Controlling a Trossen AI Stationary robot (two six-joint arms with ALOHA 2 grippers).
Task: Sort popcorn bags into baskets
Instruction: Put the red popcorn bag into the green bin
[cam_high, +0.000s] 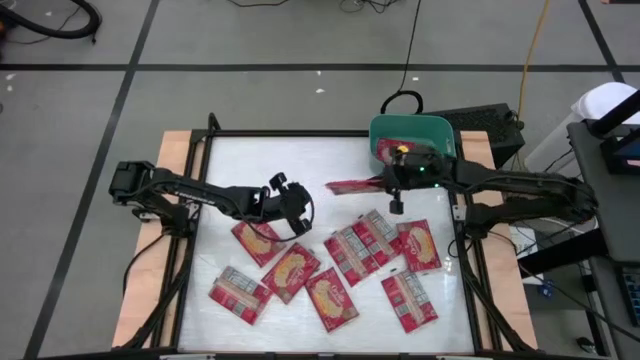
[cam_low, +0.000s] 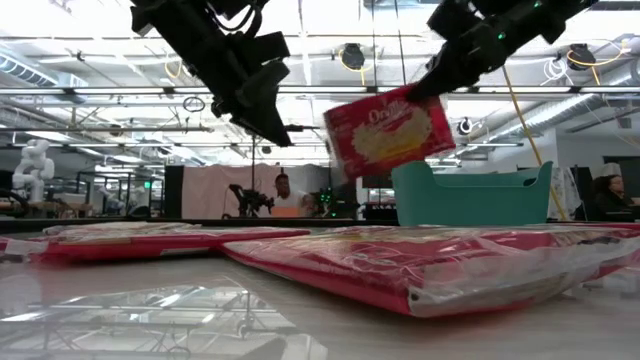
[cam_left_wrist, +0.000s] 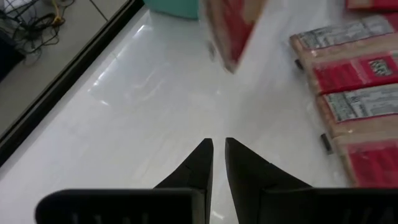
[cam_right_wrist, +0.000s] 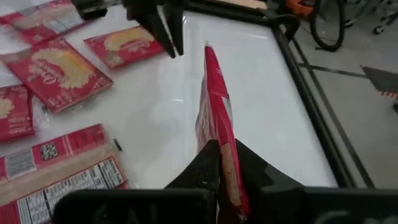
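Several red popcorn bags (cam_high: 332, 298) lie flat on the white table top, spread over its near half. One more popcorn bag (cam_high: 352, 186) hangs in the air near the table's far right, with my right gripper (cam_high: 388, 182) shut on it. The teal basket (cam_high: 412, 126) stands just beyond, at the far right corner, and shows something red inside. My left gripper (cam_high: 287, 203) hovers over the table's middle, left of the lifted bag, slightly open and with nothing between its fingers (cam_left_wrist: 205, 152). My right gripper pinches the lifted bag's end nearest the arm (cam_right_wrist: 225, 163) between its two fingers. The fingers come from the table's right, slanting a little down. The bag stands on edge, its faces upright, sticks out toward the table's left (cam_right_wrist: 209, 59) and is clear of the table.
A black box (cam_high: 482, 124) sits right of the basket, off the table's corner. Dark frame rails (cam_high: 465, 250) run along the table's edges. Bare white surface (cam_high: 270, 160) lies in the far left part. A person (cam_low: 285, 192) is in the room behind.
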